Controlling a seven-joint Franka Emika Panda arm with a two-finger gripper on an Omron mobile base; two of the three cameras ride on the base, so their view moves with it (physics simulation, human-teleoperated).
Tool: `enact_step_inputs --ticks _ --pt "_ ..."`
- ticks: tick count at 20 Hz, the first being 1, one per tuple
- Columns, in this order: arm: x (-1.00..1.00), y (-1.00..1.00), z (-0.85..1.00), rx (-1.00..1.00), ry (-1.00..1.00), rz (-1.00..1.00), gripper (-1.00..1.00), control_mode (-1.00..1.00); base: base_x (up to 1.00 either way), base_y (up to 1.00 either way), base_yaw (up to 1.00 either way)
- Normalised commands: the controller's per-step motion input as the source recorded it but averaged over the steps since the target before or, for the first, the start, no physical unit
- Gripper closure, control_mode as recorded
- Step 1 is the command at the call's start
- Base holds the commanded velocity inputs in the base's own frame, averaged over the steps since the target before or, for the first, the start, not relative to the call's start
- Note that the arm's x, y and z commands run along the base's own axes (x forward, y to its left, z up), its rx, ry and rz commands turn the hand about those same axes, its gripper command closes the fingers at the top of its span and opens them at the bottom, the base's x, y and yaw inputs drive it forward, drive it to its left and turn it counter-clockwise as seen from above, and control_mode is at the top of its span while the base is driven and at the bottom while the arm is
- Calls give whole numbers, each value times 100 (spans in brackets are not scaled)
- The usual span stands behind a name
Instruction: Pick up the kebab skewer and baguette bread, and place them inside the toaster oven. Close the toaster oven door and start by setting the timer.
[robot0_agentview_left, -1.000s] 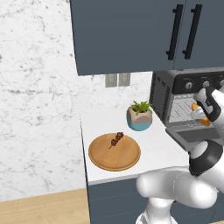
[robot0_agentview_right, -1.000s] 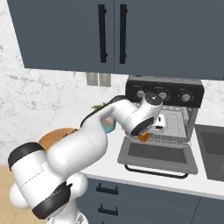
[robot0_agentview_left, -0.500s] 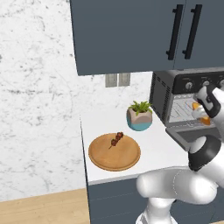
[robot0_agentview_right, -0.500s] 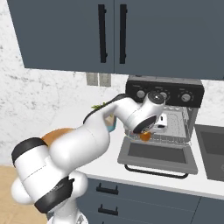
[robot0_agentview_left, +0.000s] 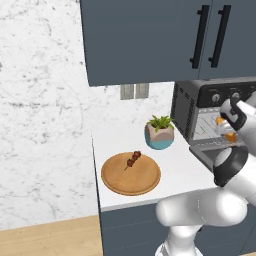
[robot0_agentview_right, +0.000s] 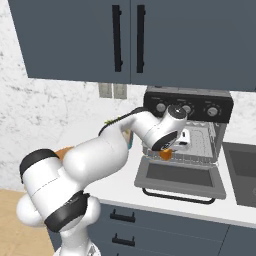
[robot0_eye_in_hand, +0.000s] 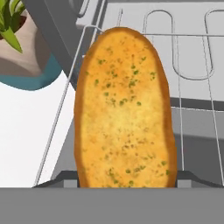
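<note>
The baguette bread (robot0_eye_in_hand: 124, 109) is gripped in the claw (robot0_agentview_right: 172, 148), its long axis pointing into the toaster oven (robot0_agentview_right: 192, 125), just above the wire rack (robot0_eye_in_hand: 192, 65) at the mouth. The toaster oven door (robot0_agentview_right: 180, 177) lies open below. The kebab skewer (robot0_agentview_left: 133, 159) waits on the round board (robot0_agentview_left: 131, 174) near the tabletop's front left edge.

White counter (robot0_agentview_left: 180, 170): board (robot0_agentview_left: 131, 174), plant (robot0_agentview_left: 160, 133), oven (robot0_agentview_right: 187, 131).
</note>
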Motion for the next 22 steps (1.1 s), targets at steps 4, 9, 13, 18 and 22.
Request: enact_step_inputs --ticks 4,9,13,18,22 --pt "4 0 -28 0 0 0 100 -100 0 0 0" --pt "1 0 -21 0 0 0 100 -100 0 0 0" --pt "0 0 -12 0 0 0 100 -100 0 0 0" --pt "0 0 -2 0 0 0 100 -100 0 0 0" --pt "0 4 -20 0 0 0 100 -100 0 0 0"
